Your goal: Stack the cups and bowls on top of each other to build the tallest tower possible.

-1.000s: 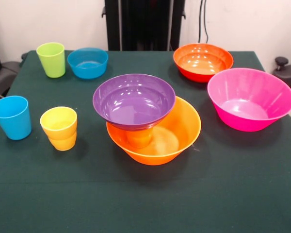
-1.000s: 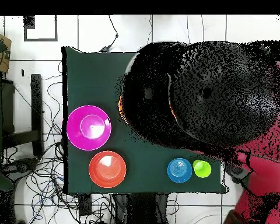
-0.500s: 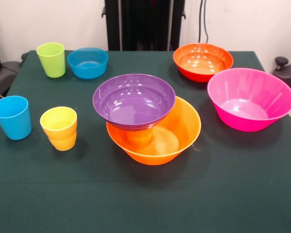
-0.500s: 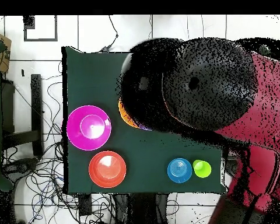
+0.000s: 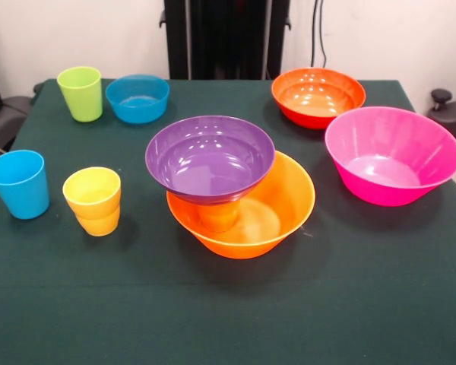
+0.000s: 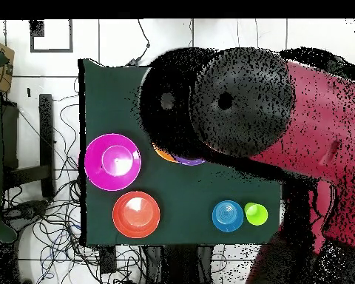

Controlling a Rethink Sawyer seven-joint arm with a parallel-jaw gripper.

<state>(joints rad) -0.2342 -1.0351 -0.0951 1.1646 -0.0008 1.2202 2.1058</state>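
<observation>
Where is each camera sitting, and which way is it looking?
Front view: sits across the table, looking over the purple bowl on the orange cup in the wide orange bowl; no arm shows.
Overhead view: hangs above, looking straight down; the red and black arm hides much of the table.
Both show the pink bowl and the lime green cup.

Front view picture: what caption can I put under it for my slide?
Purple bowl balanced on an orange cup inside a wide orange bowl, other cups and bowls waiting around.
</observation>
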